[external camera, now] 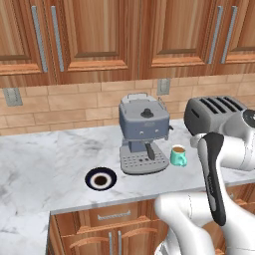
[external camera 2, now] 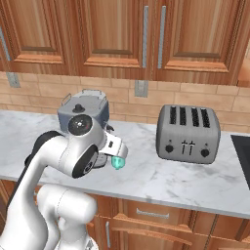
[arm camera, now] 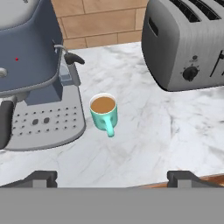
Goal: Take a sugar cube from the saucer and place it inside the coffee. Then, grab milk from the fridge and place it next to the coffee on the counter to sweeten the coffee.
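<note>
Coffee: teal mug, upright on the counter, mouth up, filled with brown liquid; in the hand view its handle points back toward the fingers, and the mug sits ahead of them, roughly midway between the two tips and slightly nearer the left-hand one. No cube can be made out in the liquid. Gripper: fingers spread wide apart, nothing between them, well short of the mug. Espresso machine: grey-blue, just beside the mug on the left-hand fingertip's side, its top and left side cut off by the frame. Toaster: four-slot, grey, ahead of the right-hand fingertip, cropped at top and right. Saucer: dark navy rim, brown centre, flat on the counter on the far side of the espresso machine from the mug; whether anything lies on it is too small to tell. In the right base view only the mug's top is hidden behind the arm.
</note>
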Controlling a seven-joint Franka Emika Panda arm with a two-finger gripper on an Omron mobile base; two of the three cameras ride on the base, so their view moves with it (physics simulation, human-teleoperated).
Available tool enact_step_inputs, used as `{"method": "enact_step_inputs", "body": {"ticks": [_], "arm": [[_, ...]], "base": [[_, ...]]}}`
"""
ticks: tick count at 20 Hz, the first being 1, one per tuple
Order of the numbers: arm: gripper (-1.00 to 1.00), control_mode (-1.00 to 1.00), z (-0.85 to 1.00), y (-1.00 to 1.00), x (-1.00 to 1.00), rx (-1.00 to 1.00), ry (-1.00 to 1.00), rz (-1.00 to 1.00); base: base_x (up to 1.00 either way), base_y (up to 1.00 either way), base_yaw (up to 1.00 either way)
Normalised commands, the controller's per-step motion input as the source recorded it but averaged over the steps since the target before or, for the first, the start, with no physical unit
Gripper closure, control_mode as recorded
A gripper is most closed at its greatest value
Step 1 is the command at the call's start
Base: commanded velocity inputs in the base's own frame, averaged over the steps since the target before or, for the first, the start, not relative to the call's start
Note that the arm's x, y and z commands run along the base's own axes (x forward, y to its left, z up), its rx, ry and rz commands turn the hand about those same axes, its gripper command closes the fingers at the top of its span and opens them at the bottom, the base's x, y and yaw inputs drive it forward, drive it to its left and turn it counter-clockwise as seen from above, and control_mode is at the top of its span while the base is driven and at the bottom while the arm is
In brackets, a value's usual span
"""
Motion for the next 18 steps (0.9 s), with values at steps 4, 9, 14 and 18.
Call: {"method": "enact_step_inputs", "body": {"ticks": [4,9,14,18], "arm": [[-1.00,-1.00,0.00,0.00,0.00,0.00,0.00,0.00],[-1.00,-1.00,0.00,0.00,0.00,0.00,0.00,0.00],[-1.00,-1.00,0.00,0.00,0.00,0.00,0.00,0.00],[-1.00,-1.00,0.00,0.00,0.00,0.00,0.00,0.00]], "base": [[0.00,0.00,0.00],[0.00,0.00,0.00],[0.00,0.00,0.00],[0.00,0.00,0.00]]}}
